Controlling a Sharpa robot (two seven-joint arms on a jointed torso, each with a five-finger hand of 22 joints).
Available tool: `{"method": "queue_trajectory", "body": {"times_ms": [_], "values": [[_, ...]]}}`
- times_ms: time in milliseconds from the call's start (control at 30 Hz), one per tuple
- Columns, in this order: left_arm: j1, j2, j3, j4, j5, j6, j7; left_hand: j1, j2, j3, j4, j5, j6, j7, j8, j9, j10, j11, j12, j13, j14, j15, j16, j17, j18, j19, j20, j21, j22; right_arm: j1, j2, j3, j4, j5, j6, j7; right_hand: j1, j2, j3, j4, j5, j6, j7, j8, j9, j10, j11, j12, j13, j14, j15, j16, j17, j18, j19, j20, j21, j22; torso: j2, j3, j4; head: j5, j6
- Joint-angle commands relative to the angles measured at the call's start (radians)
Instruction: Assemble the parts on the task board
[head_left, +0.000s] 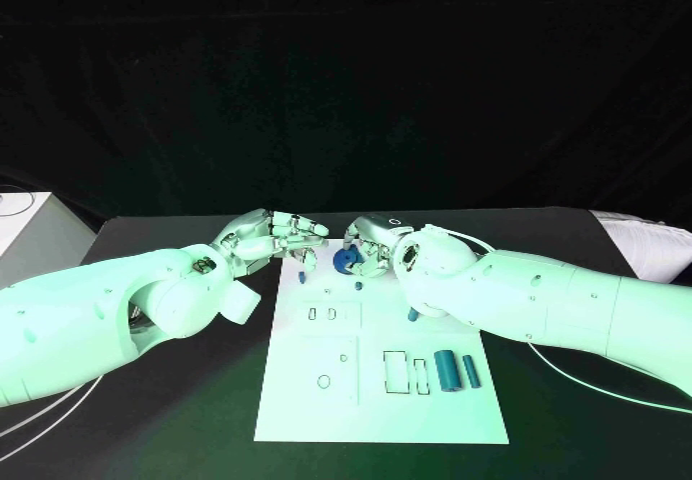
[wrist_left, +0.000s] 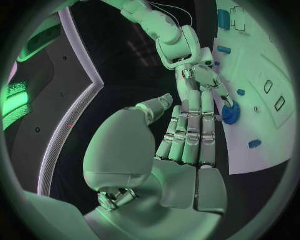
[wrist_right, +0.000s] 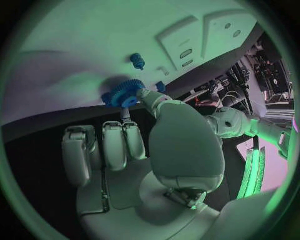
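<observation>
1. The board (head_left: 378, 400) runs down the middle of the head frame. At its upper edge, centre of frame, the right hand (head_left: 378, 248) pinches a blue gear (head_left: 346, 261) between its fingertips.
2. In the right wrist view the gear (wrist_right: 123, 94) sits at that hand's fingertips, held up off the board, with a small blue peg (wrist_right: 137, 61) standing just beyond it.
3. The left hand (head_left: 268, 237) hovers just left of the gear, fingers extended and close together, holding nothing.
4. The gear lies between the two hands, nearer the right, so seating it looks like that hand's job.
5. Two blue cylinders (head_left: 457, 370) lie lower right on the board, long axes running up-frame.
</observation>
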Motion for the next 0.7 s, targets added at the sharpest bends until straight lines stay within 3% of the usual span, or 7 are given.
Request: {"method": "queue_trajectory", "body": {"times_ms": [33,467,700], "values": [[0.001,0.002,0.000,0.000,-0.005,0.022,0.005,0.003,0.004,-0.002,0.002,-0.001,-0.006,0.010,-0.006,0.002,-0.007,-0.001,-0.007,-0.001,0.006,0.001,-0.003,0.001,0.014,0.009,0.000,0.001,-0.001,0.000,0.000,0.000,0.003,-0.002,-0.016,0.011,-0.008,0.002,0.001,-0.005,-0.007,-0.006,0.000,-0.004,-0.002,-0.002,0.000,-0.004,0.055,0.054,0.005,-0.006,0.080,0.005,0.066,0.005,-0.003,0.210,0.000,-0.0001,0.0002,0.001,-0.001],[0.001,0.003,0.000,0.000,-0.005,0.022,0.005,0.003,0.004,-0.002,0.002,-0.001,-0.006,0.010,-0.006,0.002,-0.007,-0.001,-0.007,-0.001,0.006,0.001,-0.003,0.001,0.014,0.009,0.000,0.001,-0.001,-0.004,0.003,0.000,0.000,-0.002,0.017,0.009,-0.008,0.004,0.003,-0.007,-0.006,0.000,0.000,0.000,-0.001,-0.001,-0.001,-0.004,0.056,0.054,0.005,-0.007,0.079,0.005,0.066,0.005,-0.003,0.210,0.000,-0.0001,0.0006,0.000,-0.005],[0.001,0.003,0.000,0.000,-0.005,0.022,0.006,0.003,0.004,-0.002,0.002,-0.001,-0.006,0.010,-0.006,0.002,-0.007,-0.001,-0.007,-0.001,0.006,0.001,-0.003,0.001,0.014,0.009,0.000,0.001,-0.001,-0.005,-0.005,0.000,0.004,-0.001,-0.019,0.016,-0.008,0.004,0.003,-0.007,-0.006,-0.001,0.000,0.000,-0.001,-0.004,-0.001,-0.006,0.053,0.054,0.005,-0.009,0.077,0.006,0.064,0.005,-0.006,0.207,0.000,-0.0002,0.0009,0.001,-0.004]]}}
